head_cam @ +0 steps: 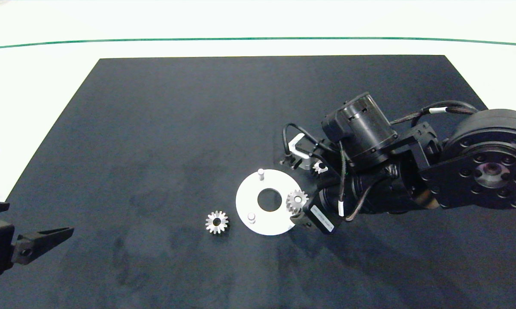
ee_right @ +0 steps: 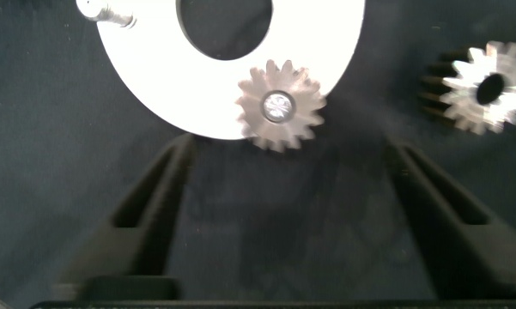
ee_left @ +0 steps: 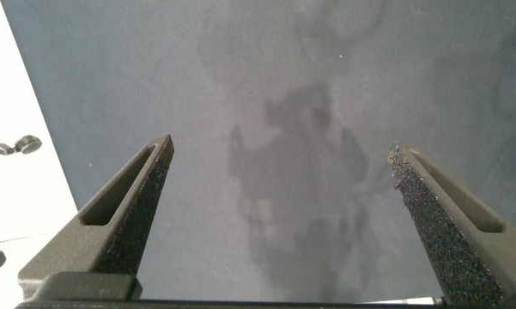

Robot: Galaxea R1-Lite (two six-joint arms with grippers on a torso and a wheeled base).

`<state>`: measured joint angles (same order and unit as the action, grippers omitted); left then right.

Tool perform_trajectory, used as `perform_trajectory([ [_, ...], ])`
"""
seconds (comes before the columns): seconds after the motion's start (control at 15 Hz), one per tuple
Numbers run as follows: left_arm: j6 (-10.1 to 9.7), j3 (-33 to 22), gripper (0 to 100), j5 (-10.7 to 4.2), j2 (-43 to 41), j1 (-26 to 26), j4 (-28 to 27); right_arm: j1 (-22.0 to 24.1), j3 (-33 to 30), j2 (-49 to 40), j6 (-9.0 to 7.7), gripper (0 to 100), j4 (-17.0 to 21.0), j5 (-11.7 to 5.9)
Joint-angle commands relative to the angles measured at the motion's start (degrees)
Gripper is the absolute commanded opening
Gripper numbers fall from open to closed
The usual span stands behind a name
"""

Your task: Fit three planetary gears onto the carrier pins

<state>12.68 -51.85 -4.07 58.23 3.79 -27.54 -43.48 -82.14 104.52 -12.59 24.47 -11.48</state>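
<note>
From above, a white disc (head_cam: 264,219) is lying on the black mat (head_cam: 155,128), with one gear (head_cam: 297,200) sitting on the pin at the disc's right edge; two bare pins (head_cam: 261,173) and (head_cam: 251,217) are standing upright at its far and near-left edges; a second gear (head_cam: 217,222) is lying flat on the mat just left of the disc, and a third gear (head_cam: 320,167) is peeking out beside the right arm, past the disc's far right; the right gripper (head_cam: 303,193) is reaching in from the right at the disc's edge, while the left gripper (head_cam: 43,238) is waiting at the left edge, well apart from the parts; in the left wrist view, the left gripper's (ee_left: 279,184) fingers are standing spread wide over bare mat (ee_left: 283,86); in the right wrist view, the right gripper's (ee_right: 288,180) fingers are spread apart with nothing between them, the mounted gear (ee_right: 280,105) sitting on its pin just ahead of them, untouched, and the loose gear (ee_right: 488,86) lying on the mat off to one side of the disc (ee_right: 154,60).
</note>
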Motion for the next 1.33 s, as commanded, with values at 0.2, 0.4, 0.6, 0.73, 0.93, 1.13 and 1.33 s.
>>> perform_trajectory([
  [0.2,0.07,0.1,100,-0.06,-0.1,0.1,-0.1,4.0,0.1,-3.5,0.90,100,-1.9,0.32],
  [0.4,0.07,0.1,100,-0.06,-0.1,0.2,-0.1,8.7,0.3,-3.7,0.99,100,-2.5,0.41],
  [0.6,0.07,0.1,100,-0.06,-0.1,0.2,-0.1,10.2,0.2,-2.7,1.17,100,-6.6,0.76],
  [0.73,0.07,0.1,100,-0.06,-0.1,0.2,-0.1,10.2,0.2,-1.0,1.87,100,-10.1,0.23],
  [0.93,0.07,0.1,100,-0.06,-0.1,0.1,-0.1,9.7,-0.2,1.2,2.49,100,-11.5,-0.03],
  [1.13,0.07,0.1,100,0.03,-0.1,0.2,-0.1,9.9,-0.8,2.5,2.57,100,-11.5,0.06],
  [1.33,0.07,0.1,100,0.03,-0.1,0.2,-0.1,10.3,-1.1,3.3,2.66,100,-11.5,0.06],
])
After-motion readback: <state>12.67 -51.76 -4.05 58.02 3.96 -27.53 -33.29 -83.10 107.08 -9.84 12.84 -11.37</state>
